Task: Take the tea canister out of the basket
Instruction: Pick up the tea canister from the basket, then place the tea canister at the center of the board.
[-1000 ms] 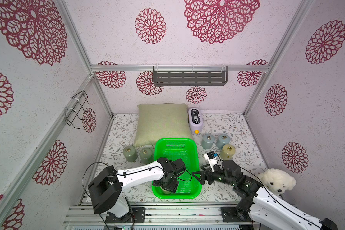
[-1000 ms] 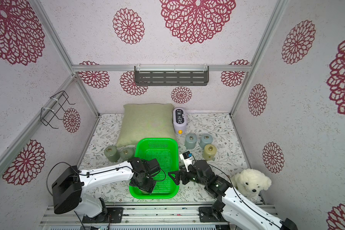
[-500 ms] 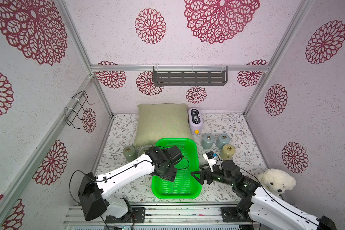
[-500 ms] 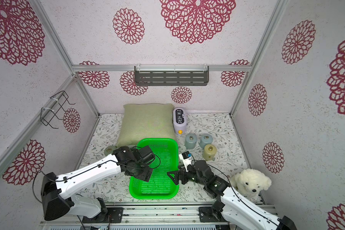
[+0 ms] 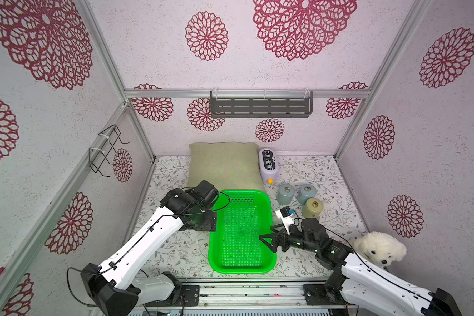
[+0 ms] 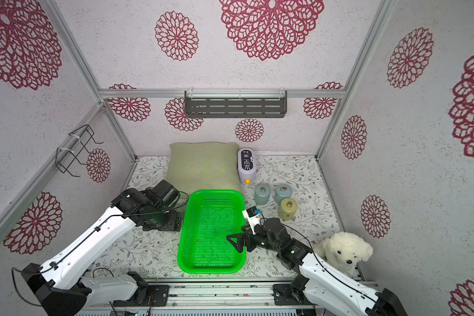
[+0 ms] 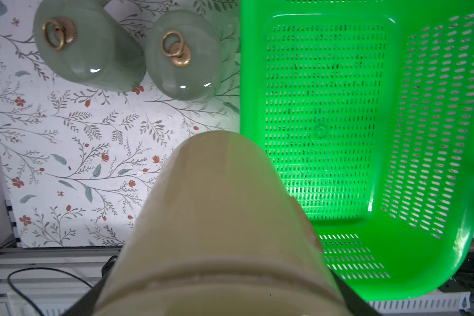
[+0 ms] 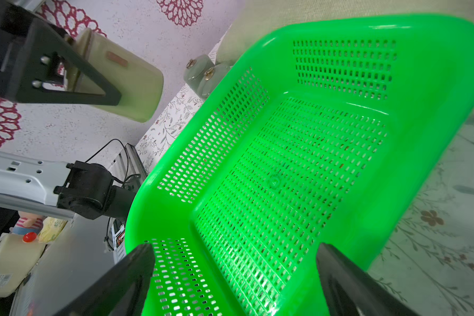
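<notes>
- Left pincer (image 5: 201,220), just left of the basket (image 5: 241,269): clamped on the tea canister (image 7: 219,219), held up outside the rim, long axis pointing straight out from the pincer, above the worktop (image 5: 175,254).
- Basket: empty.
- Right pincer (image 5: 267,242), at the basket's right rim: wide open, holding nothing.

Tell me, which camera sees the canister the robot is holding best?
The right wrist view: the canister shows almost whole, held in the left gripper. The left wrist view shows only its side, close up. In both top views the arm mostly hides it.
</notes>
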Controlling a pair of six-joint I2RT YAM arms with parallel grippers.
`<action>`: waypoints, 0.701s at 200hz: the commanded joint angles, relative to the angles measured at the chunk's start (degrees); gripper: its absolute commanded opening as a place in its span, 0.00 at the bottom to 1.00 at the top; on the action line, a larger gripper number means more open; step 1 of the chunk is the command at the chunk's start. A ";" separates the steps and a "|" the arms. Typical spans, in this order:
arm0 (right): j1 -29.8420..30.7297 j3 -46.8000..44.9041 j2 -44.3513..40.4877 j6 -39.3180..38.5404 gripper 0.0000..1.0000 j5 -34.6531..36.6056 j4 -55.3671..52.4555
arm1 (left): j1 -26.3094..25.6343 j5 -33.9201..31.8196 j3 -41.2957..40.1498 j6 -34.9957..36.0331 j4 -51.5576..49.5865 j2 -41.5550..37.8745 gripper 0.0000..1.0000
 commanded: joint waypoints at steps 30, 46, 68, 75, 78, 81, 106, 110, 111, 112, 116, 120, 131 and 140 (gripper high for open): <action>0.80 4.38 1.77 -1.60 0.99 -1.48 2.26 | 5.04 2.18 -7.79 3.06 5.01 -0.24 0.74; 0.87 4.68 2.25 -1.69 0.99 -1.40 2.33 | 6.34 2.99 -9.33 3.52 6.51 -0.12 0.74; 1.05 4.77 3.21 -1.60 0.99 -1.55 2.80 | 8.44 4.73 -12.23 4.76 8.84 0.38 0.74; 1.06 4.77 3.50 -1.60 0.99 -1.57 3.04 | 9.28 5.22 -13.24 5.36 9.69 0.71 0.75; 1.06 4.77 3.62 -1.60 0.99 -1.52 3.19 | 9.62 5.52 -13.85 5.51 10.12 0.80 0.75; 1.12 4.77 3.80 -1.60 0.99 -1.56 3.31 | 10.09 6.03 -14.36 5.55 10.69 0.91 0.75; 1.24 4.86 4.96 -1.43 0.99 -1.70 4.20 | 12.33 10.43 -16.24 5.99 12.97 2.28 0.75; 1.28 4.92 5.13 -1.43 0.99 -1.71 4.21 | 12.49 10.51 -16.27 5.98 13.20 2.41 0.75; 1.30 4.94 5.19 -1.43 0.99 -1.72 4.21 | 12.51 10.53 -16.27 5.97 13.28 2.42 0.75; 1.31 4.94 5.26 -1.43 0.99 -1.73 4.17 | 12.57 10.59 -16.27 5.93 13.32 2.47 0.75; 1.31 5.08 5.44 -1.43 0.99 -1.72 4.21 | 12.66 10.63 -16.27 5.83 13.47 2.68 0.75; 1.35 5.17 5.58 -1.47 0.99 -1.78 4.29 | 12.86 10.63 -16.30 5.84 13.60 2.86 0.75; 1.46 5.38 5.94 -1.56 0.99 -1.90 4.37 | 12.92 10.80 -16.37 5.59 13.86 3.46 0.75; 1.50 5.54 6.19 -1.56 0.99 -1.87 4.39 | 12.89 10.97 -16.67 5.35 14.05 4.28 0.75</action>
